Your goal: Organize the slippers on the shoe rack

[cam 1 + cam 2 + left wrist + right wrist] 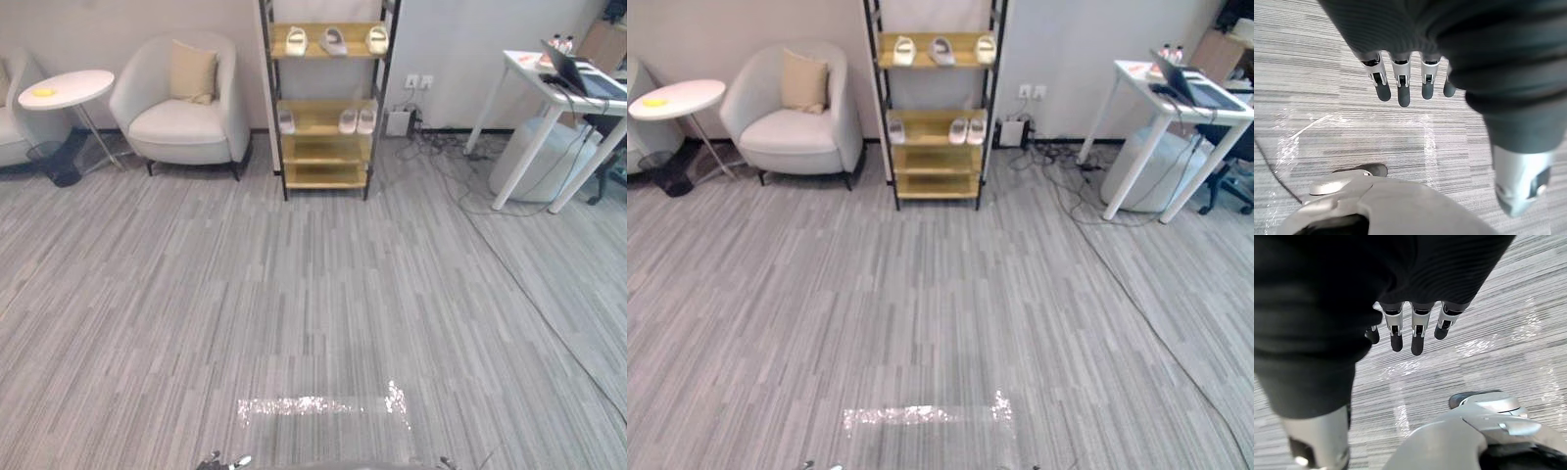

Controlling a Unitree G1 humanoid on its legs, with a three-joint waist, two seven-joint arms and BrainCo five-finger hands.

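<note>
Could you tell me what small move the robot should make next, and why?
Probably a step forward toward the shoe rack: it stands far across the carpet, out of reach. The slippers sit on its top and middle shelves, and the left hand and right hand hang open, fingers straight, holding nothing.

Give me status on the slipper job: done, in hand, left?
Done: three slippers sit on the top shelf of the rack, and three more on the next, one apart from a pair. In hand: nothing; the left hand and right hand hang open over the carpet. Left: the rack is across the room, so probably walk up and tidy the odd ones.
</note>
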